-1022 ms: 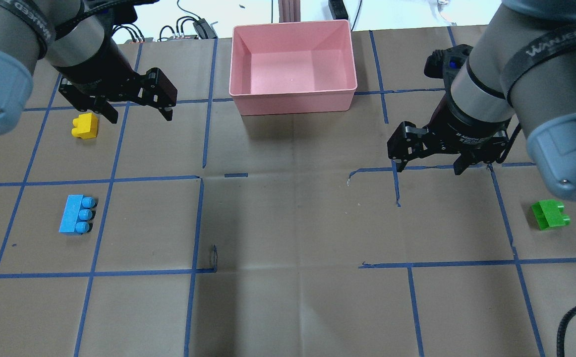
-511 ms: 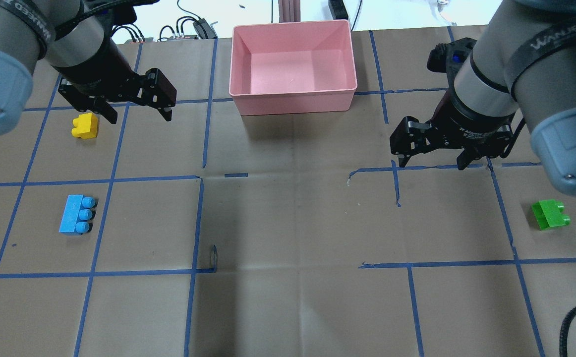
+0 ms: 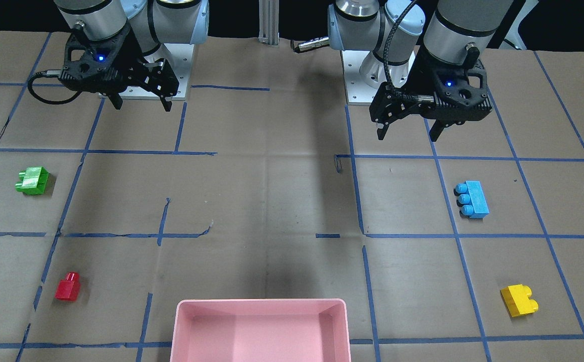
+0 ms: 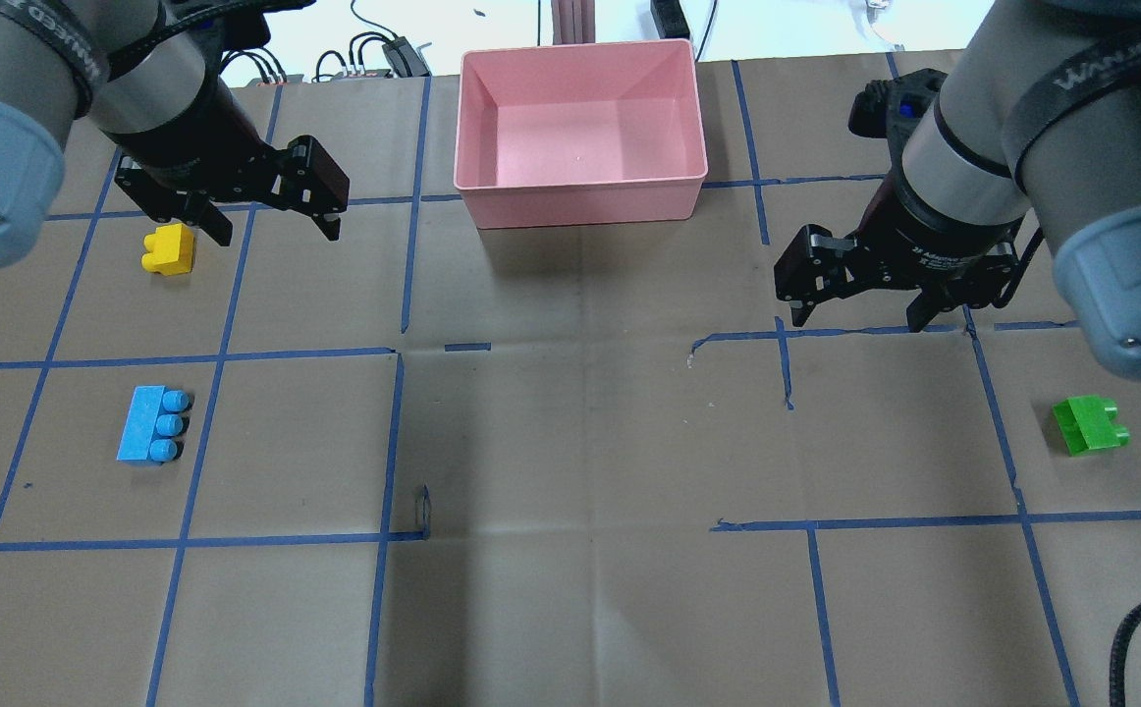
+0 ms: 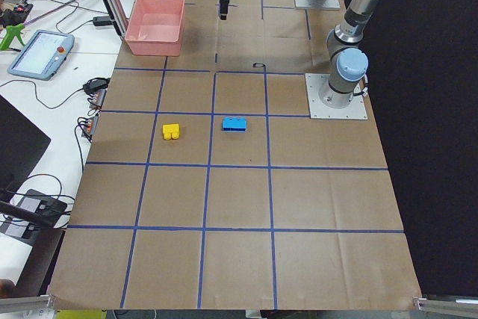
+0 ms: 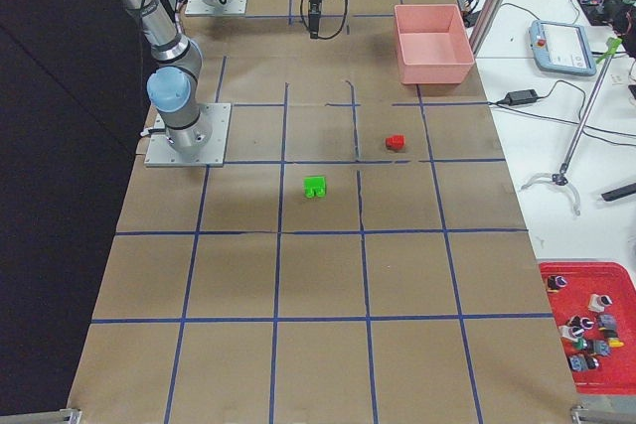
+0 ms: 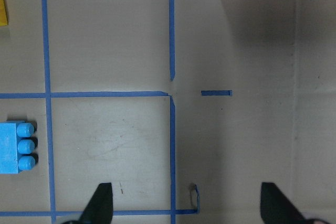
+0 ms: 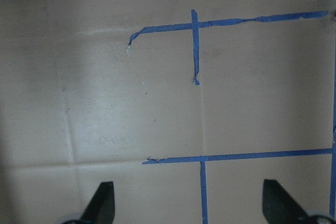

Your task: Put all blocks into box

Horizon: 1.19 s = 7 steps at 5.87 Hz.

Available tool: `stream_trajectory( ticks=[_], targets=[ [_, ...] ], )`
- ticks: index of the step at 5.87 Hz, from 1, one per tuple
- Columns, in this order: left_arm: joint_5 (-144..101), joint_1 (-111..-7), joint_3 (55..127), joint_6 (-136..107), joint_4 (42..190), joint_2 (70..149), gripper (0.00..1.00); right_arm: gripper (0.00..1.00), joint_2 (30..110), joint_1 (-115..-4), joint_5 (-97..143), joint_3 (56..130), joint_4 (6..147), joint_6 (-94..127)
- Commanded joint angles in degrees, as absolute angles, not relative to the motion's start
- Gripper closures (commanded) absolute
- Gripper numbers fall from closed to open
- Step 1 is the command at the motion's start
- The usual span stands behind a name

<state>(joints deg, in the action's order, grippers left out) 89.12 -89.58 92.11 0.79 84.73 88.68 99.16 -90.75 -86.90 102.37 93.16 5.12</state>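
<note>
Pink box [image 4: 580,201] sits empty at the far middle of the surface [image 4: 570,442]. All four blocks lie outside it, so I judge the first pick is only starting.

The left tool [image 4: 279,234] hangs above the surface, spread wide and holding nothing. The yellow block [image 4: 170,248] lies well away from its fingers, and the blue block [image 4: 150,424] lies nearer the robot on the same side. The right tool [image 4: 857,322] is likewise wide open and empty, up in the air between the box and the green block [image 4: 1088,424]. The red block [image 3: 68,287] lies on that arm's side, near the box; the overhead view hides it behind the arm.

Yellow looks the natural first target for the left arm. Centre over it before descending, since it is not yet between the jaws. It lies with its studs sideways, so turn the wrist to close on flat faces; studs would likely slip. Go low, close, lift above the rim and release over the box's middle.

The right wrist view shows only bare surface and tape [image 8: 195,45], so that arm must travel before any block comes under it. Better not to bring both arms to the box at once.
</note>
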Motion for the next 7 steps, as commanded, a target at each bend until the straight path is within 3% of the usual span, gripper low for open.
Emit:
stream_trajectory(
  ticks=[1,3,7],
  targets=[
    [89.12,-89.47,92.2,1.05,84.73,88.68,0.0,0.0,99.31,-90.7,-86.84,102.39,93.16,5.1],
    [89.64,-85.38,94.03,2.54,84.81,87.98,0.0,0.0,99.23,-90.62,-86.84,102.39,93.08,5.1],
    [90.0,-59.21,98.61,28.68,85.78,86.84,0.0,0.0,99.32,-88.52,-86.84,102.22,92.9,4.75]
  ],
)
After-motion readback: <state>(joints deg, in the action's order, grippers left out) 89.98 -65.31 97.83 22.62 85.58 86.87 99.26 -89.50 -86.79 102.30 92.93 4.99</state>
